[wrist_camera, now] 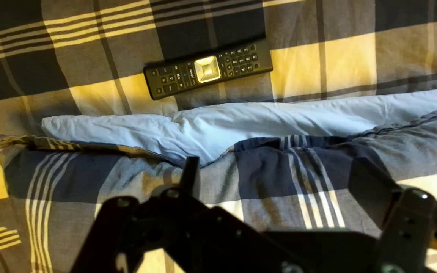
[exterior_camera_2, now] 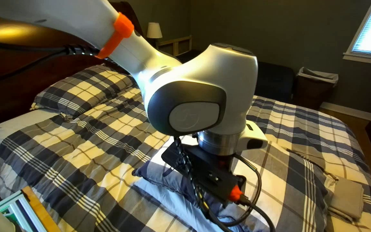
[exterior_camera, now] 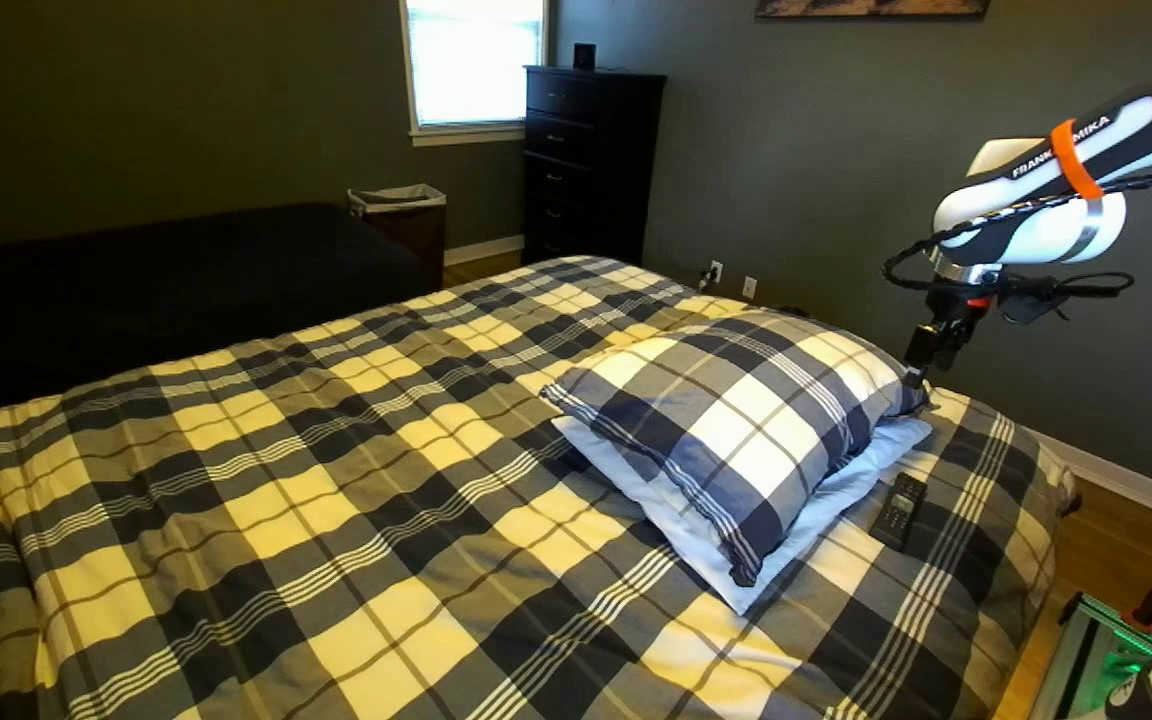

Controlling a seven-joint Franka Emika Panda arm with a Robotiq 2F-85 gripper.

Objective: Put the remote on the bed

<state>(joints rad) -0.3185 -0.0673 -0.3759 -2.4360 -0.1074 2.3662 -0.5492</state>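
The bed [exterior_camera: 316,500], with its yellow, black and white plaid comforter, fills much of both exterior views and also shows in an exterior view [exterior_camera_2: 108,141]. The black remote [exterior_camera: 899,512] lies flat on the comforter beside the pillows. In the wrist view the remote [wrist_camera: 180,77] lies above the pale blue pillow edge, with a silver pad in its middle. It is hidden in an exterior view behind the arm. My gripper [wrist_camera: 277,170] is open and empty above the plaid pillow. In an exterior view the gripper [exterior_camera: 918,370] is by the pillow's far edge; I cannot tell whether it touches.
A blue-white plaid pillow [exterior_camera: 756,400] lies on a pale blue pillow [exterior_camera: 656,510] on the bed. Another plaid pillow [exterior_camera_2: 85,90] lies by the headboard. A folded grey cloth [exterior_camera_2: 346,198] lies on the bed. A hamper [exterior_camera: 401,225] and dark dresser [exterior_camera: 591,165] stand beyond.
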